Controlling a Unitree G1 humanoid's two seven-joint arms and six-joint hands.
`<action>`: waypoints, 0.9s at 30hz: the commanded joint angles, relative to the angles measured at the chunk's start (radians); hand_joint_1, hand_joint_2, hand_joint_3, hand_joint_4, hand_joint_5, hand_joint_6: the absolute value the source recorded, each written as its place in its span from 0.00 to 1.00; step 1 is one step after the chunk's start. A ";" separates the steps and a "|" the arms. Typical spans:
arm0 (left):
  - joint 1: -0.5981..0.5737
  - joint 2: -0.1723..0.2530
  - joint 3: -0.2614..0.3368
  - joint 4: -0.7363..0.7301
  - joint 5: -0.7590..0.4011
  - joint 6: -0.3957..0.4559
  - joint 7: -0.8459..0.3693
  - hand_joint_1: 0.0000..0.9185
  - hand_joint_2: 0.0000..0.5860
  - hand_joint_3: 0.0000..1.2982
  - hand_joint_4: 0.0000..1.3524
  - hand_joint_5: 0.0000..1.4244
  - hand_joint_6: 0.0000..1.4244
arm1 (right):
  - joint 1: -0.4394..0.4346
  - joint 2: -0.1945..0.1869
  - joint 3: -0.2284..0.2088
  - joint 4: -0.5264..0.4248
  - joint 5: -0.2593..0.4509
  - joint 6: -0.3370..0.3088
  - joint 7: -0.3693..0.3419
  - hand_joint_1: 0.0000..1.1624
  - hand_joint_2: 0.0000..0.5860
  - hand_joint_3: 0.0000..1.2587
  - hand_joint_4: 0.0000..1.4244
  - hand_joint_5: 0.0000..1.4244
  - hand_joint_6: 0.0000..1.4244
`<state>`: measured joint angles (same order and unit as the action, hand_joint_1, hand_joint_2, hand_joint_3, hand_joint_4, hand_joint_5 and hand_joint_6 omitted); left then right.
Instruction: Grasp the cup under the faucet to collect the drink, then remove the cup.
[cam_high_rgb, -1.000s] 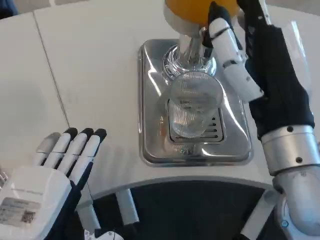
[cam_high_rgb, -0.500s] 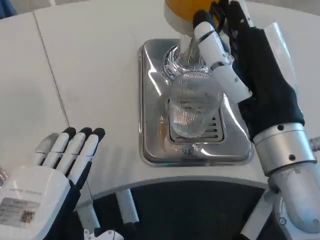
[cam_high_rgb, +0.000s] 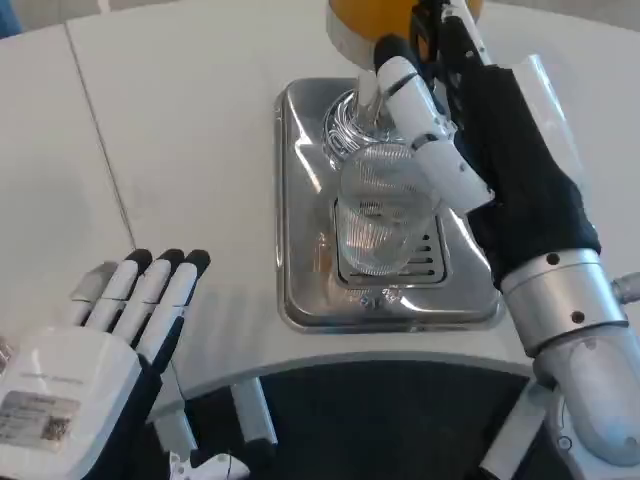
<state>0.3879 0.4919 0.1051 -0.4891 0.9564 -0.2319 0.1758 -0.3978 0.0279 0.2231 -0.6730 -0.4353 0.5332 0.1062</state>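
A clear ribbed cup (cam_high_rgb: 378, 222) stands upright on the chrome drip tray (cam_high_rgb: 300, 210), under the chrome faucet (cam_high_rgb: 357, 112) of an orange drink dispenser (cam_high_rgb: 365, 20). My right hand (cam_high_rgb: 500, 160) is up by the faucet. Its white thumb (cam_high_rgb: 430, 135) crosses the cup's upper right rim in my view, and its other fingers reach back past the faucet, partly hidden. I cannot tell whether the thumb touches the glass. My left hand (cam_high_rgb: 115, 335) is held above the table at the lower left, fingers stretched out, holding nothing.
The white table (cam_high_rgb: 180, 130) spreads to the left of the tray, with a seam running down it. Its curved front edge lies just below the tray, with dark floor beyond.
My right hand has moved left toward the cup. The cup and my left hand have stayed in place.
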 joint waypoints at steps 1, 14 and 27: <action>0.006 -0.008 -0.006 0.009 -0.001 0.002 -0.004 0.11 0.15 0.00 0.00 0.00 0.03 | 0.001 -0.009 0.010 0.002 0.004 0.029 0.018 0.13 0.86 0.00 0.00 0.00 0.00; -0.020 -0.011 -0.019 0.039 -0.016 -0.007 0.006 0.11 0.15 0.00 0.00 0.00 0.03 | -0.106 -0.116 0.139 -0.069 -0.221 0.262 0.172 0.00 0.82 0.01 0.00 0.00 0.00; -0.046 -0.019 -0.034 0.055 -0.021 -0.019 0.017 0.07 0.15 0.00 0.00 0.00 0.04 | -0.238 -0.207 0.293 -0.067 -0.573 0.385 0.449 0.00 0.83 0.07 0.00 0.01 0.01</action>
<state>0.3412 0.4817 0.0798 -0.4422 0.9460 -0.2418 0.1790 -0.6201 -0.1721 0.4723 -0.7553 -0.9537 0.9135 0.4795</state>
